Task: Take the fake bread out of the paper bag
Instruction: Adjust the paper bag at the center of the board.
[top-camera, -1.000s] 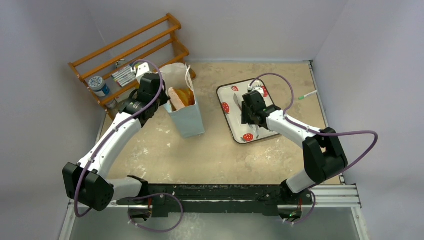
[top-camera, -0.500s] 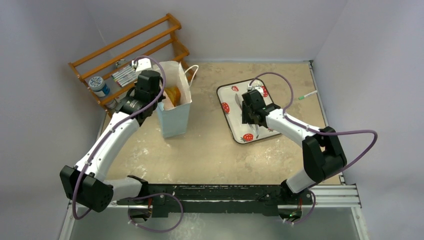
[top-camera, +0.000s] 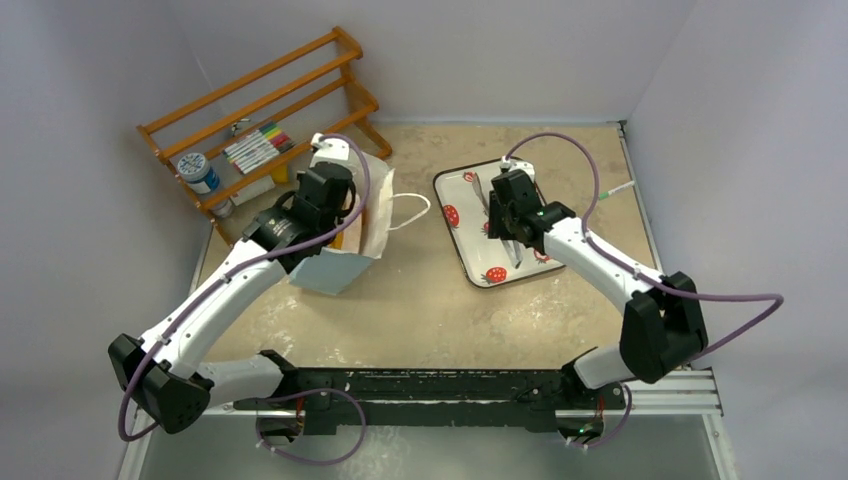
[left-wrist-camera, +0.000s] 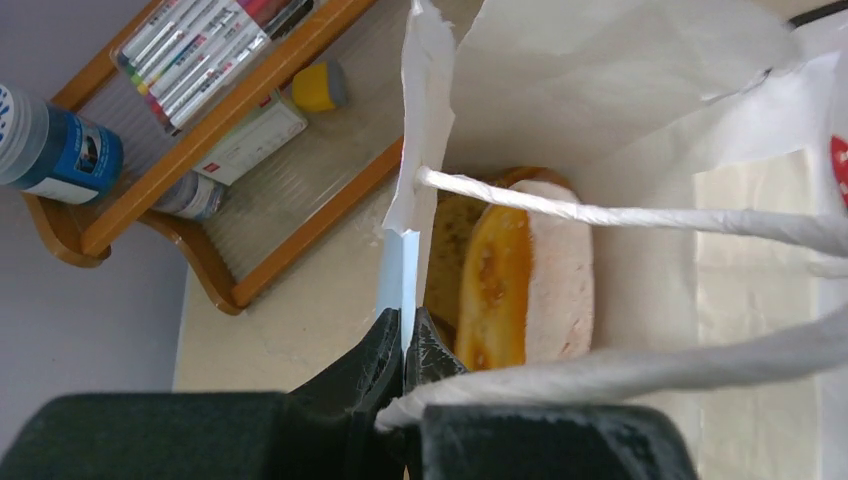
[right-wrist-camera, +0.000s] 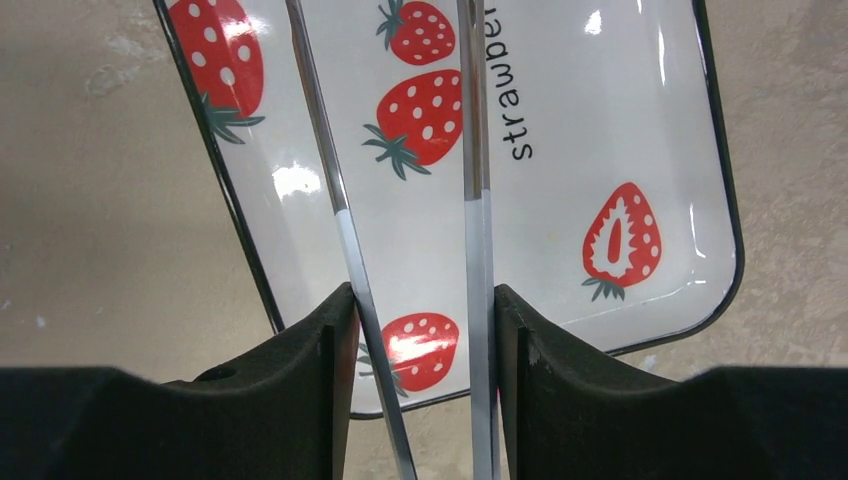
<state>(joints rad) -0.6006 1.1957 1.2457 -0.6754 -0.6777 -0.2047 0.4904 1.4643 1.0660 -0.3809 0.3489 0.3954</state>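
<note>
We see the left arm swing out wide from its base, elbow low by the near-left corner of the table (top-camera: 440, 310), and its long white forearm runs up and to the right until the wrist bends over the paper bag (top-camera: 335, 270). The left gripper (left-wrist-camera: 405, 335) is pinched tight on the bag's upper edge, with the thin paper wall squeezed between its two black fingers and no gap showing. The bag is tipped a little, its pale-blue side facing the front and its white mouth open upward toward the overhead camera. We cannot tell whether its base touches the table. One white cord handle (left-wrist-camera: 650, 215) stretches across the opening. The fake bread (left-wrist-camera: 500, 290) sits deep inside the bag as flat slices standing on edge, a brown-and-orange one against a paler one, none of it past the rim. Behind the bag stands the wooden rack (left-wrist-camera: 320, 225), which holds a pack of markers (left-wrist-camera: 200, 50) and a blue bottle (left-wrist-camera: 60, 150). The right arm rises from its base at the near right, folds at a high dark elbow and reaches up and left, so that its wrist hangs over the tray. The right gripper (right-wrist-camera: 420, 310) points down at the tray. Its fingers (right-wrist-camera: 320, 340) are closed against the outer sides of the metal tongs (right-wrist-camera: 478, 260), whose two arms run between them.
</note>
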